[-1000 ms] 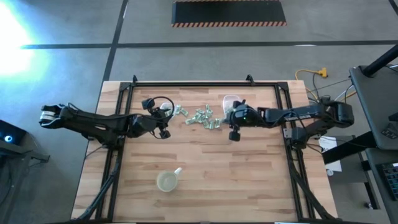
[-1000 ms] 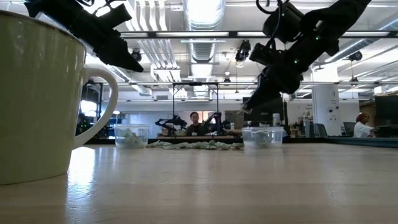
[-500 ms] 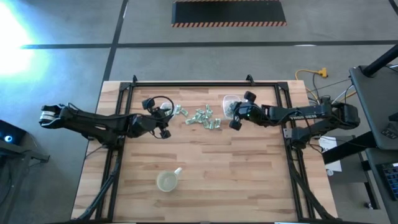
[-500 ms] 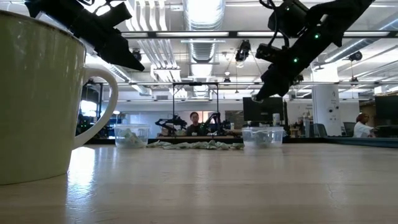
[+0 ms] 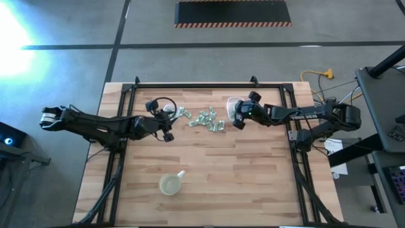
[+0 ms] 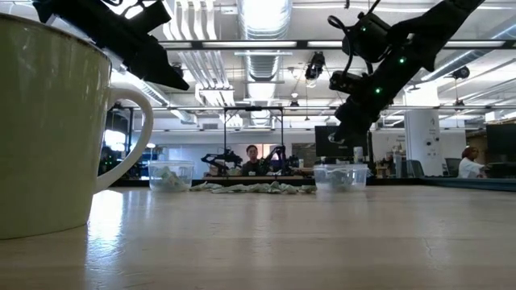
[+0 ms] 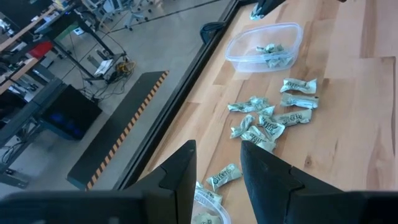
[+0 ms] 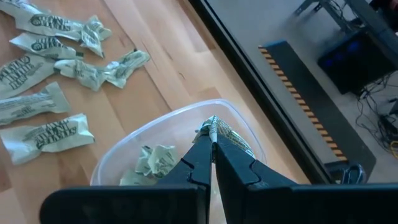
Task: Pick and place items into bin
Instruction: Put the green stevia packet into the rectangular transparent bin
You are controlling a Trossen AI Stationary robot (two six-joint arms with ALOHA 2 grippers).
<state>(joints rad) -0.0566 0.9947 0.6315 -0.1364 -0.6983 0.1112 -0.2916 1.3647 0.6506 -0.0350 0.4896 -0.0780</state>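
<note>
Two arms hang over the table's far half. On the left, the left gripper hovers with fingers spread, empty, near a clear container. Between the arms lies a scatter of wrapped items. On the right, the right gripper pinches one item over the clear bin.

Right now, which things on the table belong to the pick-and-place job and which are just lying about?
Job:
- wrapped pale green items, loose pile mid-table
- clear bin under the right gripper, which is shut on one item above it
- second clear bin by the left gripper, which is open and holds nothing

Lying about:
- yellowish mug, near edge
</note>
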